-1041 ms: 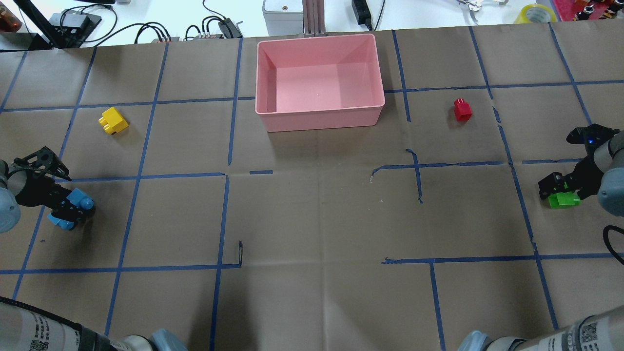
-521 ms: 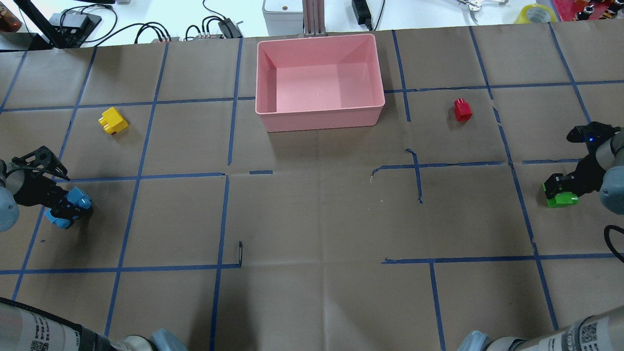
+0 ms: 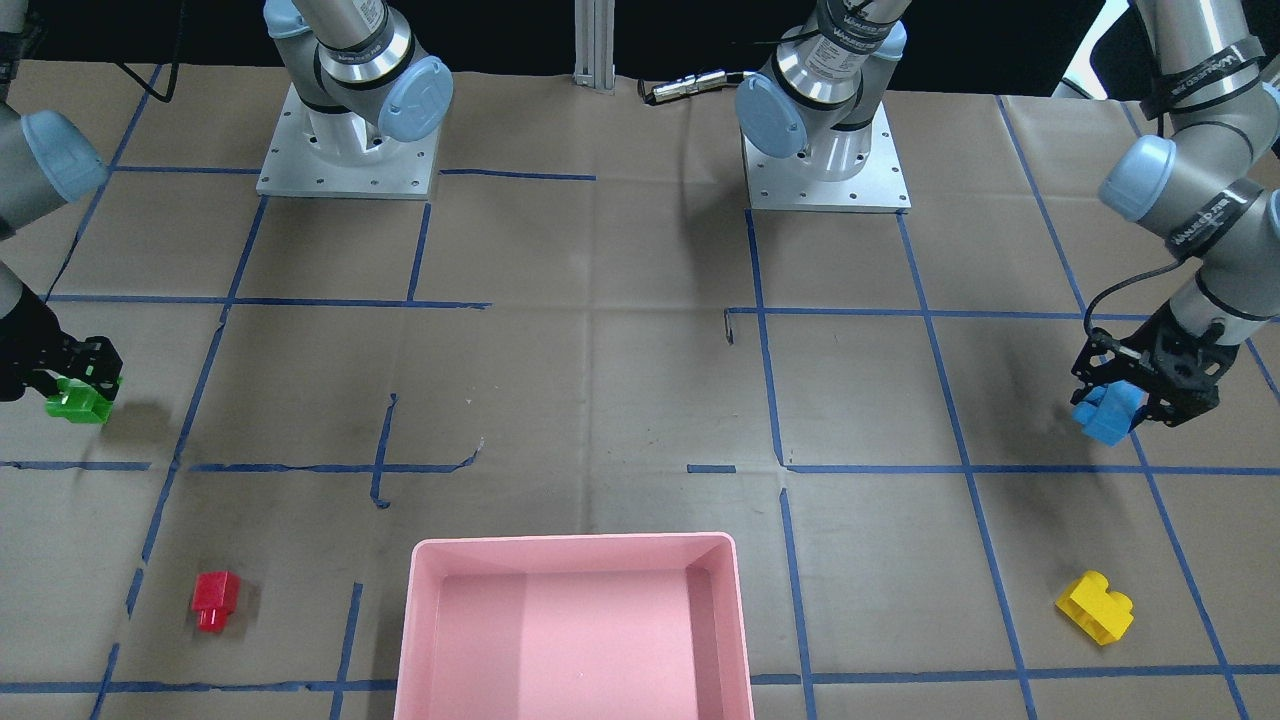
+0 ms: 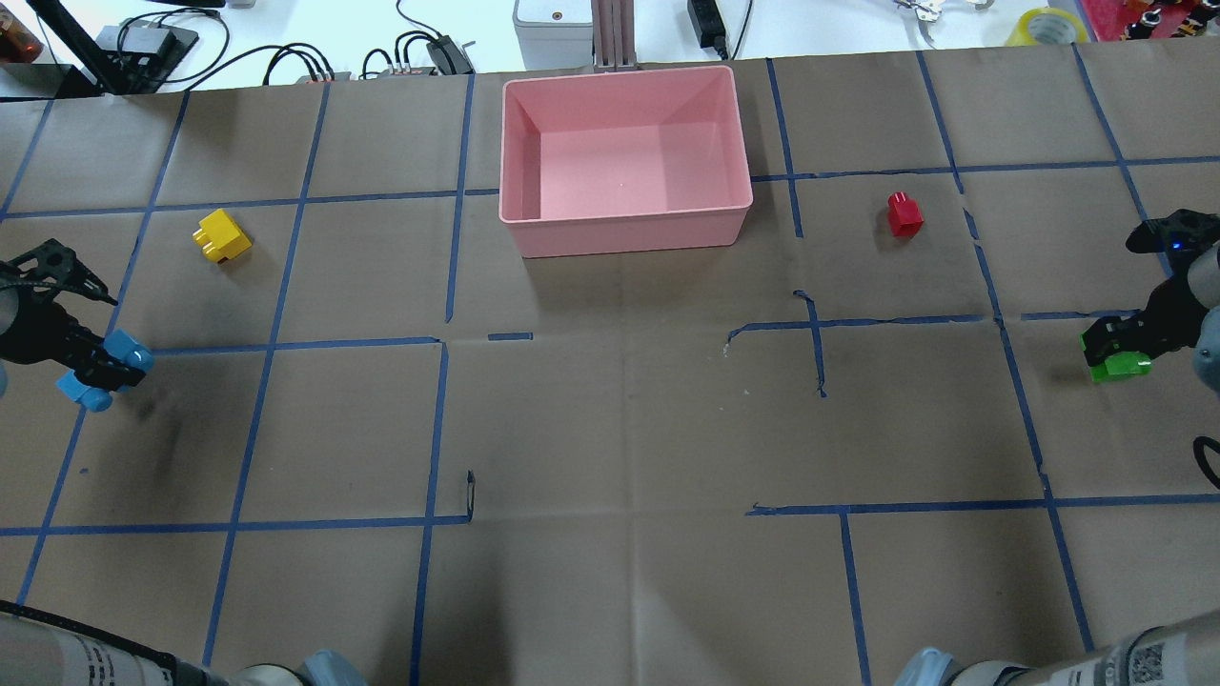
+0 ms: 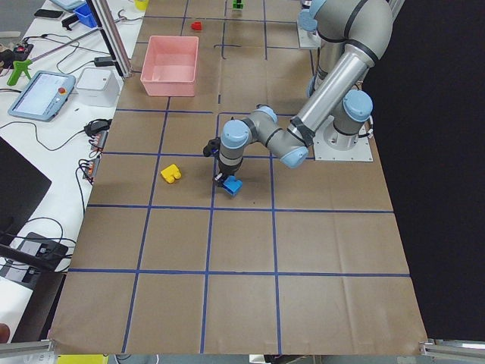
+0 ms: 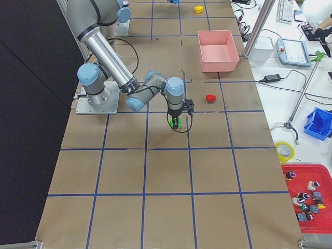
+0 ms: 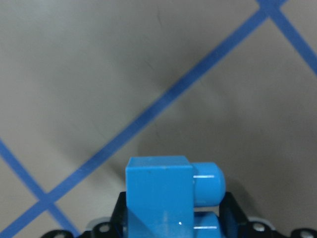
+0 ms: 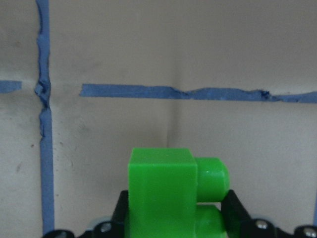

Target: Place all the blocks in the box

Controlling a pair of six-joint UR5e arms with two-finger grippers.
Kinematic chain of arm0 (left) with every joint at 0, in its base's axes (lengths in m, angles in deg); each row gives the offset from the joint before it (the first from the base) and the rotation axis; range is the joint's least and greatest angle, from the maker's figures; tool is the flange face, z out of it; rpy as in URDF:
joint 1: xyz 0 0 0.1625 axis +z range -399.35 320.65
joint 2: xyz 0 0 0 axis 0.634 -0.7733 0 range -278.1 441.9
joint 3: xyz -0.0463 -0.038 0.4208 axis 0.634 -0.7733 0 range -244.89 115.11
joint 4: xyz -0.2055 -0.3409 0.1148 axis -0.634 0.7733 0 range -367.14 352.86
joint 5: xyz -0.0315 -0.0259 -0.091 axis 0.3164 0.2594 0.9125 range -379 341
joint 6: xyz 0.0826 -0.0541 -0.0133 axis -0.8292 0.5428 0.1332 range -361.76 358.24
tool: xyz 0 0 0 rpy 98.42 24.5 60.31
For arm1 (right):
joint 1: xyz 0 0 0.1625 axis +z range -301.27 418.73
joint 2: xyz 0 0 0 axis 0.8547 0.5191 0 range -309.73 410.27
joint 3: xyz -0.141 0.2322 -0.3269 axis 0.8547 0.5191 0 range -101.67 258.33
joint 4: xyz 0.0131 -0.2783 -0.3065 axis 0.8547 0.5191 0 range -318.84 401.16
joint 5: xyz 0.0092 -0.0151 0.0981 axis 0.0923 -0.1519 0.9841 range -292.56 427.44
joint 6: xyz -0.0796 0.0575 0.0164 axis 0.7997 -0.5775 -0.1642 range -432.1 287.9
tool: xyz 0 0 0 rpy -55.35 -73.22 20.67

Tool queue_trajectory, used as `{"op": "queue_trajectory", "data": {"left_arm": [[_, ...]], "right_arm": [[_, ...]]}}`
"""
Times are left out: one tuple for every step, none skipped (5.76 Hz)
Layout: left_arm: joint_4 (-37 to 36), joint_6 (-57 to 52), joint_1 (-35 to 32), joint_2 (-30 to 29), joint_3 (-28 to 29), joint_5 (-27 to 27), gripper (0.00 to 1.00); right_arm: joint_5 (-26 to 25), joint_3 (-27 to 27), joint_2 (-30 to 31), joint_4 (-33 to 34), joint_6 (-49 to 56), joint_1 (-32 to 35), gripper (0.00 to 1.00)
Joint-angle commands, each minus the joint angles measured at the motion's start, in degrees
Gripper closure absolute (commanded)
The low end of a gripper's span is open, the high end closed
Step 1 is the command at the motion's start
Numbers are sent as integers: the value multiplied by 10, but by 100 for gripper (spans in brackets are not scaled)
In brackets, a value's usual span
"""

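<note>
My left gripper (image 4: 95, 372) is shut on the blue block (image 4: 100, 373) and holds it above the table at the far left; it shows in the front view (image 3: 1108, 413) and the left wrist view (image 7: 161, 198). My right gripper (image 4: 1115, 357) is shut on the green block (image 4: 1121, 366) at the far right, which also shows in the front view (image 3: 78, 402) and the right wrist view (image 8: 163, 196). The yellow block (image 4: 222, 235) and red block (image 4: 904, 214) lie on the table. The pink box (image 4: 624, 157) stands empty at the far middle.
Brown paper with blue tape lines covers the table (image 4: 610, 429). The two arm bases (image 3: 345, 150) stand at the robot's edge. Cables and devices (image 4: 429, 52) lie beyond the far edge, behind the box.
Both grippers have lifted their blocks off the table. The left one has moved up and left with the blue block, the right one up and right with the green block.
</note>
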Motion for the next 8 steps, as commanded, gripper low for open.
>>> {"op": "queue_trajectory", "data": {"left_arm": [[257,205,-65,44,161,-17,81],[343,296,-106,39,246,-16,81],[405,406,-157,33,319,-16,81],[423,493,-205,15,365,-11,81],[421,572,-251,-16,393,-3,81],[418,640,-289,-50,431,18,81],[418,684,-323,-98,488,19,81],[418,729,-348,-136,532,17,81]], "right_arm": [[23,99,18,-110,-44,60,93],[23,144,16,-147,-112,118,93],[24,175,13,-161,-169,176,93],[24,197,11,-176,-248,232,93],[27,219,4,-175,-327,291,93],[53,245,-19,-171,-387,346,93],[56,280,-50,-165,-480,402,94],[87,323,-97,-144,-546,444,94]]}}
